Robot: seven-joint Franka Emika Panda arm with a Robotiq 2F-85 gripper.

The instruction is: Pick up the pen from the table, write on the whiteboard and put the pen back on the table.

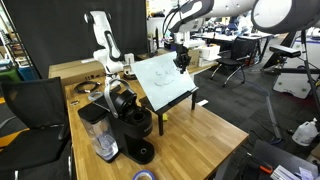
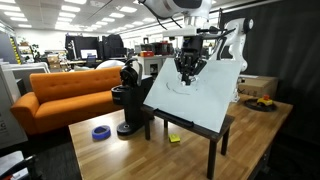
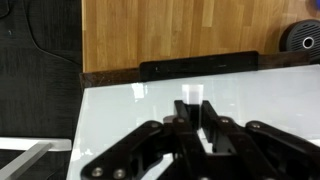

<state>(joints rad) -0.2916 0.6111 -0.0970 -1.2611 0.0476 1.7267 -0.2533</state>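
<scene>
Wrist view first: the pincer (image 3: 197,122) is squeezing narrow on what looks like the pen (image 3: 192,100), its tip pointing at the whiteboard (image 3: 130,125) just beneath. It's looking like the writing step; next it's needing steady contact and a sideways stroke. Beyond the pincer, the table (image 3: 170,30) is waiting. Farther out, the arm (image 1: 185,18) is reaching down from overhead.

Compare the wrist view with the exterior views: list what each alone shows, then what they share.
Wrist view only: the pale pen pinched in the shut gripper, close above the whiteboard. From outside the pen is too small to make out.
Exterior views only: the orange sofa, and the whole of the black coffee machine, the blue ring lying on the table, and the board's black stand.
Shared: the whiteboard, the gripper over it, and the wooden table.
</scene>
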